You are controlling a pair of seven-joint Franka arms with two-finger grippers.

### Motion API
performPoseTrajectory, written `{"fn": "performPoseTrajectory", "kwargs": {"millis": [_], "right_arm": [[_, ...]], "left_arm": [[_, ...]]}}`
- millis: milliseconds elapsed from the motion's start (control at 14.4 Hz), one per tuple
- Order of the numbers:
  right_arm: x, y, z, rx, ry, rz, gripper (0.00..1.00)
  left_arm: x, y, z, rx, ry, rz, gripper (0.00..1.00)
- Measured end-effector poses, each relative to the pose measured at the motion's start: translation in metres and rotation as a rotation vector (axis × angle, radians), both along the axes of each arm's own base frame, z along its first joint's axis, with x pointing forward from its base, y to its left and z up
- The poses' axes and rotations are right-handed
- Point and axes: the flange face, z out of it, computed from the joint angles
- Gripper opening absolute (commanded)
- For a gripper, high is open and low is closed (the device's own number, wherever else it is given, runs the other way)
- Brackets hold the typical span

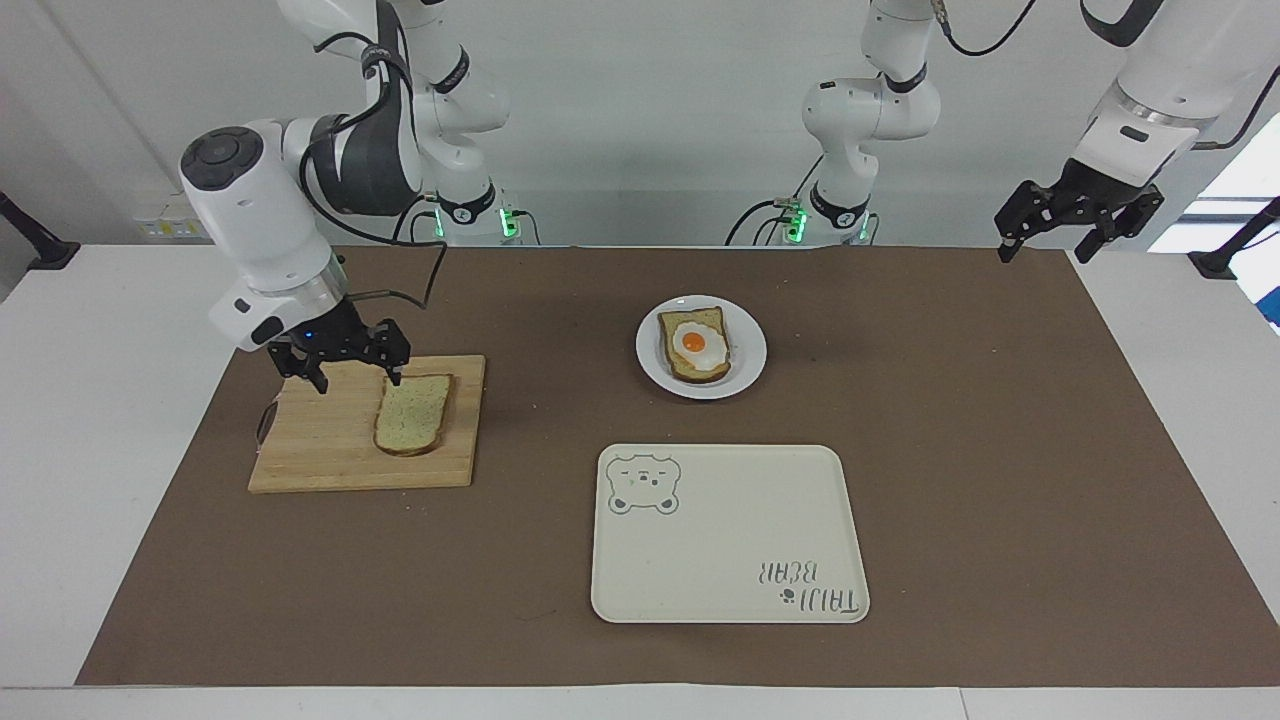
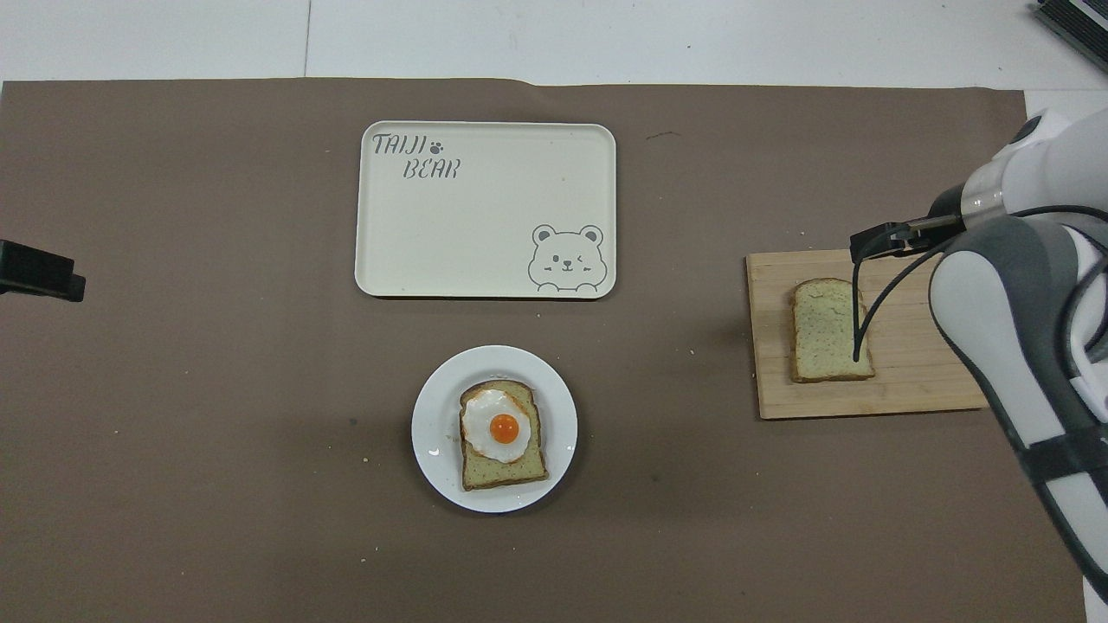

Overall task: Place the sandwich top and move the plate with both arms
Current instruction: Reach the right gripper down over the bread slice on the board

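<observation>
Brown mat (image 1: 1000,450) over white table (image 1: 100,400), pale wall; both grippers released.

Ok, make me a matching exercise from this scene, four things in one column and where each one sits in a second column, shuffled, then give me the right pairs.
Things:
1. plain tan bread slice
2. toast slice with a fried egg
3. right gripper
4. left gripper

Places:
A. on the small round white plate
B. up at the left arm's end of the table, waiting
C. lying on the wooden cutting board
D. over the cutting board's edge farthest from the robots, beside the bread slice

Pairs: 1-C, 2-A, 3-D, 4-B
</observation>
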Motion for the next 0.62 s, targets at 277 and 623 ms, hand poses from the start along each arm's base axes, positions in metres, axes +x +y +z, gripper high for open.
{"fn": "performPoseTrajectory", "kwargs": {"millis": [277,623], "right_arm": [[0.007,-0.001,-0.049,0.005,-0.005,-0.009,1.0],[0.004,-0.01,-0.104,0.062,0.029,0.002,1.0]], "left_arm": [[0.0,0.0,0.0,0.0,0.0,0.0,1.0],[0.0,0.0,0.0,0.0,0.0,0.0,1.0]]}}
